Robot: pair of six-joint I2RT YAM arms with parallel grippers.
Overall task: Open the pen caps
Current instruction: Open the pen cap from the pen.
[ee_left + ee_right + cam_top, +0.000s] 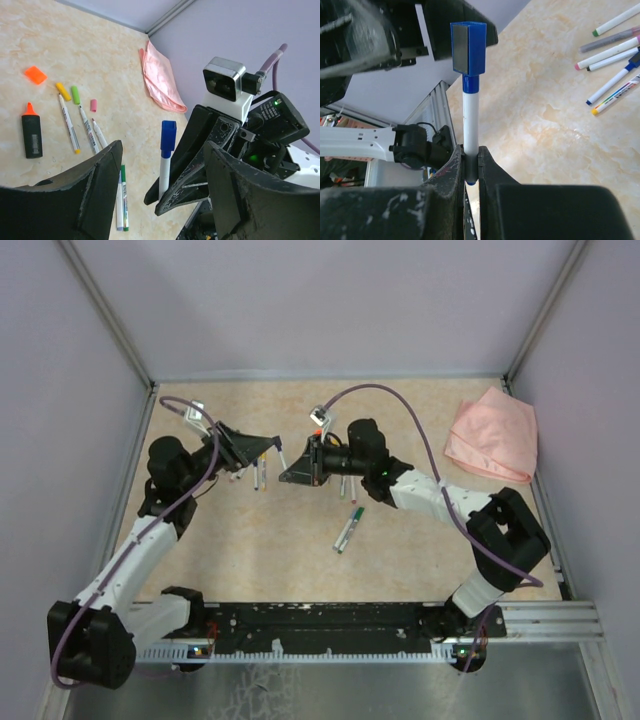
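Up in the air, the blue cap (468, 47) sits on top of a white pen (470, 125). The cap is on the pen, not off. The right gripper (471, 162) is closed tight on the bottom part of this pen. It holds the pen standing up, with the cap at the top. The left gripper (265, 446) is wide open and has nothing in it. From the left wrist, the blue cap shows between its two fingers (95, 195) and does not touch them.

Down on the table (420, 560) lie more caps: an orange cap (35, 75), a yellow cap (63, 91), a green cap (75, 94) and a small pink cap (93, 104). The yellow and green ones lie at the ends of two thin pens (69, 124). I cannot tell if they are on or off. A black marker (31, 135) with a bare orange tip lies near the orange cap. A green-tipped pen (348, 530) lies beside another pen, closer to the arms. A pink cloth (492, 435) lies at the far right of the table.
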